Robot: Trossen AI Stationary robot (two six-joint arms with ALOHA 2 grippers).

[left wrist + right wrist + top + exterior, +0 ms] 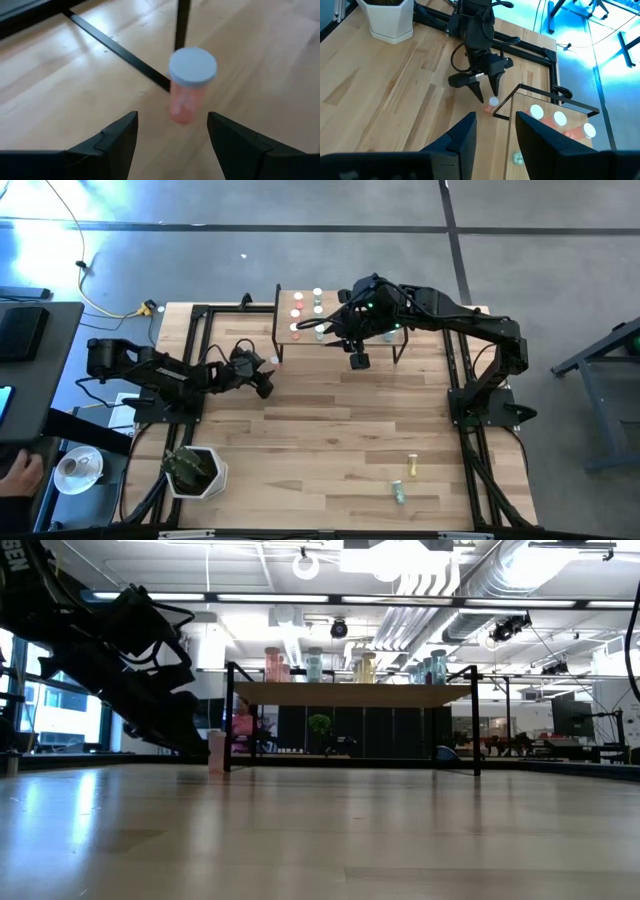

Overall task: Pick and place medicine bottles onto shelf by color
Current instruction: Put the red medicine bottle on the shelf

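Pink medicine bottle (187, 87), white-capped, no legible label, just ahead of spread fingers of left tool (172, 145), ungrasped.

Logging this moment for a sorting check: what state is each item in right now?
Left hand: open, empty, fingers just short of the pink bottle, not touching.
Pink bottle: upright on the table, capped, beside the shelf leg.
Right hand: open, empty, above the shelf.
Shelf: standing, holding several upright capped bottles.
Yellow bottle: on the table, away from the shelf.
Green bottle: on the table, near the yellow one.
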